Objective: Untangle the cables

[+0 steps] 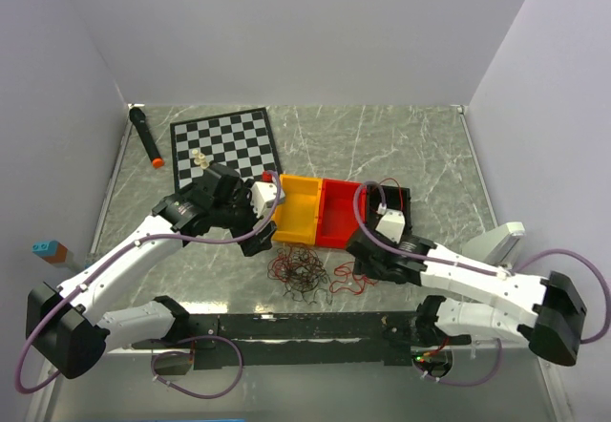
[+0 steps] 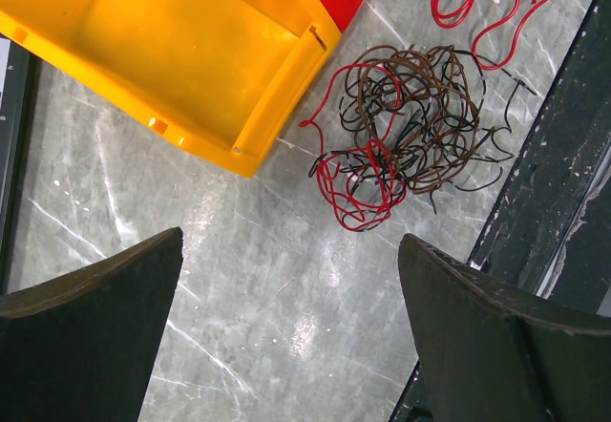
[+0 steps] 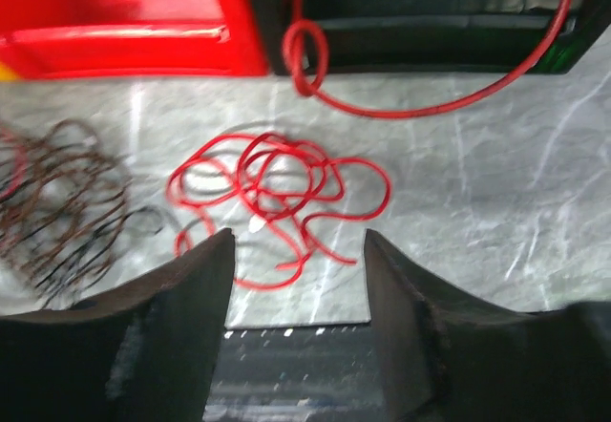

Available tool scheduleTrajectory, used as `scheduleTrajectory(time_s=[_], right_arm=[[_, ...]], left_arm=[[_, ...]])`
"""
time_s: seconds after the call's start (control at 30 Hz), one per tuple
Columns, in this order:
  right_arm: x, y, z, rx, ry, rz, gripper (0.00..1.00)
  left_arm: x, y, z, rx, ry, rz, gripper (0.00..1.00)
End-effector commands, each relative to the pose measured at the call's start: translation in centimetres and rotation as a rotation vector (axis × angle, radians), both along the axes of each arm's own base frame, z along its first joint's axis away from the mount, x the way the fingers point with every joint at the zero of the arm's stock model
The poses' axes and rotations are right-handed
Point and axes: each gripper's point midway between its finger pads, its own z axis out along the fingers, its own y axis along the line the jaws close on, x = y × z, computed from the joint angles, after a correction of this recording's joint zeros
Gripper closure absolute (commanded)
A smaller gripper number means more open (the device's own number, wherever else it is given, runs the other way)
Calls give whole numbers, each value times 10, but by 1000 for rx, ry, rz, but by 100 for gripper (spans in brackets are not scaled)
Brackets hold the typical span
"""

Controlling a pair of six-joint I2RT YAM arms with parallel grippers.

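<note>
Cables (image 1: 304, 274) lie in a red/black knot on the table (image 1: 410, 145), just in front of the yellow bin (image 1: 298, 207) (looser red bunch beside it). Left gripper (image 2: 286, 336) is spread wide, empty; right gripper (image 3: 298, 298) is likewise apart w/ nothing held.

Glossy plastic yellow bin (image 2: 191, 50) on polished marble-look table (image 2: 267, 317).

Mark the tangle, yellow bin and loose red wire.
Tangle (image 2: 406, 126), left wrist view, knot's middle.
Yellow bin (image 2: 181, 40), left wrist view, bare floor.
Loose red wire (image 3: 270, 169), right wrist view, crossed loops.
</note>
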Motion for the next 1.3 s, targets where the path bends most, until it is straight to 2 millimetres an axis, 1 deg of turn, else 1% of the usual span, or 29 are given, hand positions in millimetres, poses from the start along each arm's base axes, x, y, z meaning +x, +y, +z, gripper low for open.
scheduleTrajectory(time_s=[0.0, 0.03, 0.13, 0.2, 0.23, 0.3, 0.37, 0.43, 0.47, 0.5, 0.6, 0.67, 0.7, 0.73, 0.77, 0.8, 0.83, 0.9, 1.0, 1.07, 1.27], right_arm=[[13, 1, -12, -62, -26, -44, 42], [14, 4, -16, -67, -22, -39, 44], [16, 11, -27, -77, -7, -22, 46], [17, 13, -31, -79, -4, -17, 50], [17, 14, -32, -80, -3, -15, 53], [18, 14, -28, -69, -17, -17, 69], [19, 10, -17, -56, -46, -27, 83], [19, 6, 4, -33, -82, -35, 92], [19, 3, 19, -7, -111, -39, 97], [18, 1, 32, 19, -131, -40, 100], [17, -5, 67, 100, -200, -33, 100], [16, -7, 81, 130, -235, -10, 100], [15, -7, 83, 135, -236, 4, 97], [14, -6, 79, 126, -224, 14, 88], [12, -4, 69, 109, -196, 20, 71], [9, -2, 58, 99, -164, 22, 56], [6, 1, 44, 82, -127, 26, 47], [3, 6, 19, 64, -74, 17, 36], [4, 13, -6, 47, -44, 16, 30], [7, 13, -16, 24, -44, 12, 29], [19, 17, -32, -25, -61, 14, 27]], left_arm=[[5, -3, 9, -25, -31, 1, 1], [4, -2, 9, -25, -31, 1, 1], [5, 0, 7, -14, -34, 3, 1], [5, 0, 6, -11, -35, 6, 1], [6, 1, 7, -10, -41, 6, 1], [6, 1, 5, -3, -38, 7, 1], [6, 2, 2, 3, -33, 9, 1], [6, 2, 1, 4, -34, 9, 1], [5, 3, 0, 6, -32, 9, 1], [5, 3, -1, 5, -31, 10, 1], [7, 2, 0, 3, -34, 12, 1], [7, 1, 0, 1, -34, 12, 1], [7, 1, 0, 0, -33, 11, 1], [7, 1, 0, -1, -34, 11, 1], [7, 1, 0, -3, -34, 11, 1], [7, 1, 0, -3, -34, 11, 1], [8, 1, 1, -4, -37, 14, 1], [6, 1, -1, -2, -31, 14, 1], [6, 2, 0, 1, -33, 14, 1], [6, 3, 0, 5, -39, 17, 1], [6, 4, -2, 9, -36, 18, 1]])
